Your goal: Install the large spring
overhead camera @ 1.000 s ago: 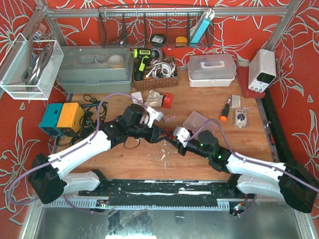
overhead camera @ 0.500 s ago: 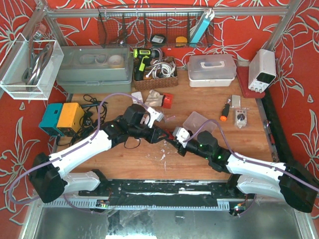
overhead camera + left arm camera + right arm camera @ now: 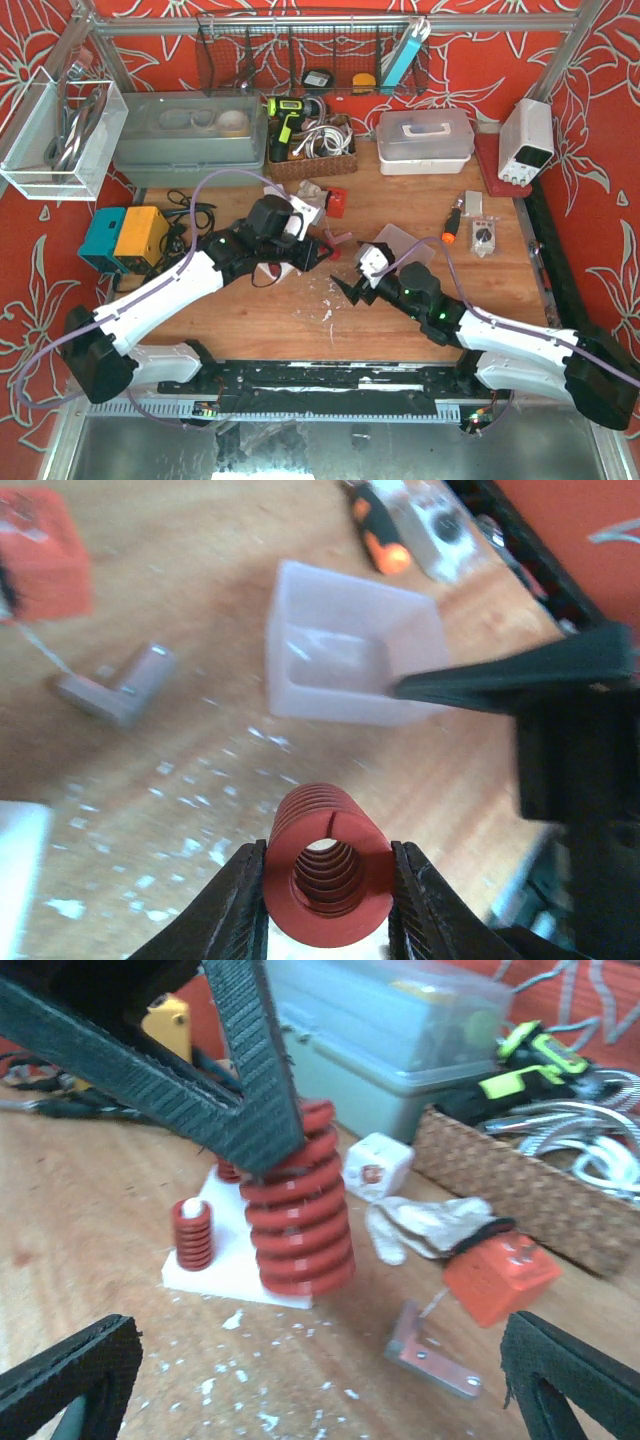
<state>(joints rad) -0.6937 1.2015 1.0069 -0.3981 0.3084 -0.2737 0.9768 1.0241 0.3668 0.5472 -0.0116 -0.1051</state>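
Left hand [image 3: 328, 885] squeezes the large red spring [image 3: 325, 830] from both sides. It holds it upright in the air, away from the white base plate [image 3: 215, 1265], likely to seat it there. Right hand [image 3: 320, 1385] hangs nearby, fingers spread wide, holding nothing.

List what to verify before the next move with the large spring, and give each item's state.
1. Grip: left tool clamps the large spring across its coils: ok.
2. Right tool open and apart from the spring: ok.
3. Spring at the white base: not yet, still away from it.
4. Spring seated over a post: not yet, it is held in the air.
5. Small spring on its own post, apart from the large one: ok.
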